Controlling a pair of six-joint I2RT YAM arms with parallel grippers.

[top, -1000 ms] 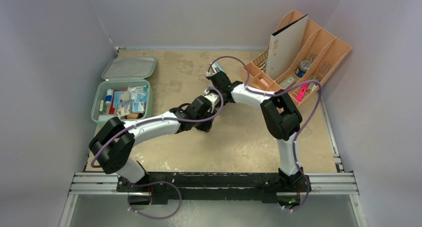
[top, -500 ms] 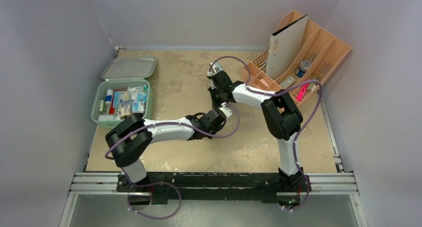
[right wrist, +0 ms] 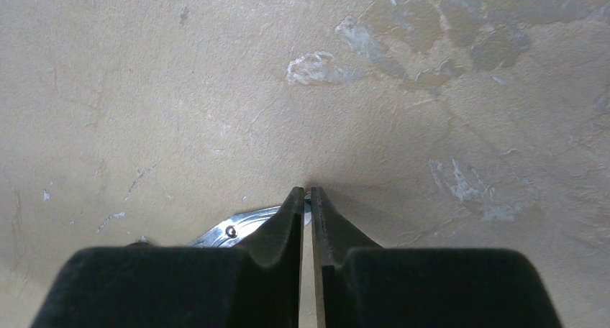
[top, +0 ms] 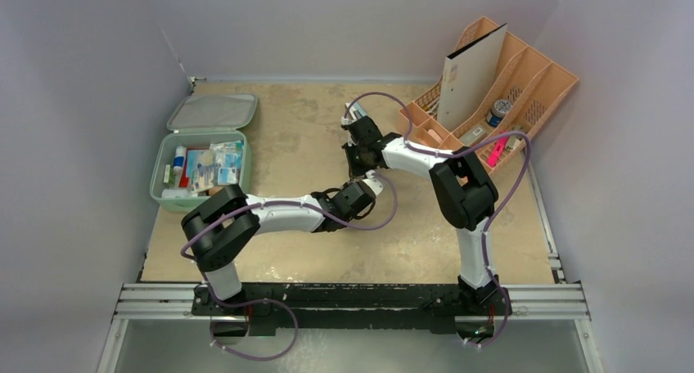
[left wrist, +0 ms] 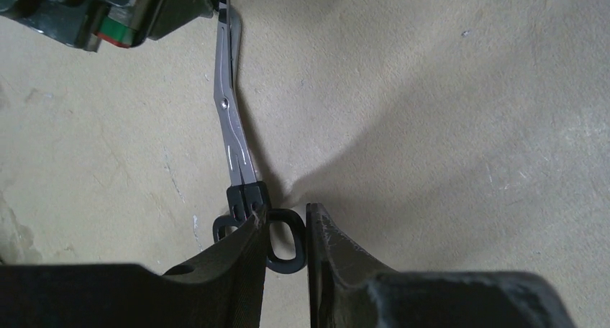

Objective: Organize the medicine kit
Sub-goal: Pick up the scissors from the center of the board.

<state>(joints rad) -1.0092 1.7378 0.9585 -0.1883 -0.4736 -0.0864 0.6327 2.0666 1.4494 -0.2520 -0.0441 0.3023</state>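
The left gripper [left wrist: 285,231] has lowered toward the surface and narrowed onto the handle loop of the scissors [left wrist: 230,126]. The right gripper [right wrist: 307,198] stays pinched on the blade tip.

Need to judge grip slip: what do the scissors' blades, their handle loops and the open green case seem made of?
The slim grey scissor blades look like brushed steel: dull silver sheen, pivot rivet. The black handle loops look like moulded plastic, smooth, faintly glossy; possibly a coating. The mint-green clamshell case seems a matte shell; its grey lid lining looks like fabric, too small to confirm.
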